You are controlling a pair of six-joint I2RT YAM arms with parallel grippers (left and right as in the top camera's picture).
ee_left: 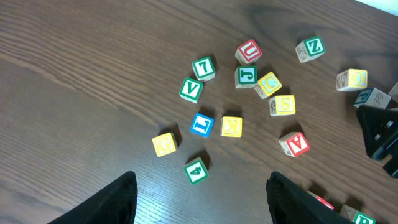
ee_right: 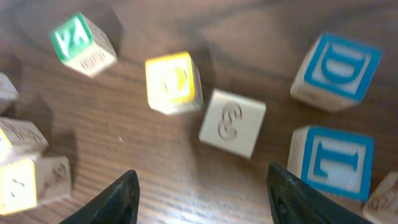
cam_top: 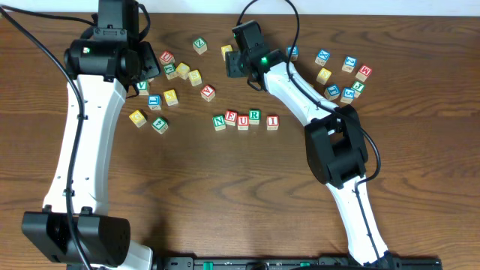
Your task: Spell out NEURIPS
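Five wooden cubes stand in a row at the table's middle: N [cam_top: 219,121], E [cam_top: 231,116], U [cam_top: 243,120], R [cam_top: 255,116], I [cam_top: 272,121]. A yellow S cube [ee_left: 283,104] lies in the left cluster and also shows overhead [cam_top: 195,76]. I cannot pick out a P cube. My left gripper [ee_left: 199,199] is open and empty, high over the left cluster [cam_top: 142,73]. My right gripper [ee_right: 199,199] is open and empty, hovering over cubes at the back centre [cam_top: 234,66], near a yellow cube [ee_right: 173,81] and a wood cube [ee_right: 233,121] with an S on its face.
Loose cubes lie at the left: red U [ee_left: 249,51], green J [ee_left: 246,76], red A [ee_left: 294,143], blue L [ee_left: 201,124], green 4 [ee_left: 196,170]. A blue D [ee_right: 336,68] lies by the right gripper. More cubes sit at the back right [cam_top: 349,64].
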